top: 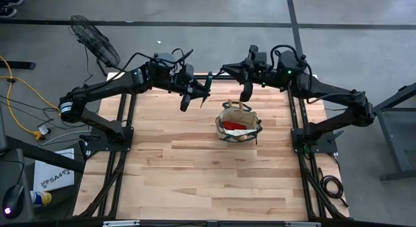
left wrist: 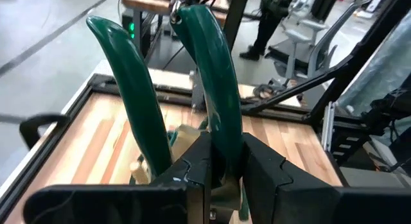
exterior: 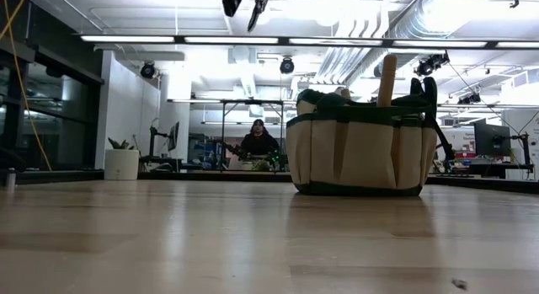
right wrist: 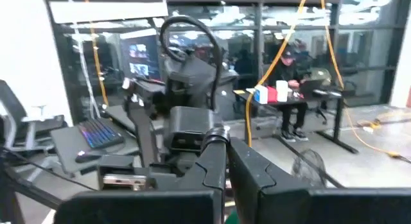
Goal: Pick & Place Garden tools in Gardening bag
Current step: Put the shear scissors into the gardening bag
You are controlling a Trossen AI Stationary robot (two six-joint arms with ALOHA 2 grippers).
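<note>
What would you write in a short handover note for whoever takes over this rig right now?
Left gripper: shut on green-handled shears, held above the table, left of the bag.
Right gripper: shut, empty, hovering just behind the bag.
Done: a wooden-handled tool and a red item are in the bag.
Left: carry the shears over and drop them in.

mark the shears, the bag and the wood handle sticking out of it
shears (left wrist: 215, 76): left wrist view, green handle.
bag (exterior: 362, 155): low view, tan front wall.
wood handle (exterior: 386, 79): low view, shaft above the bag rim.
</note>
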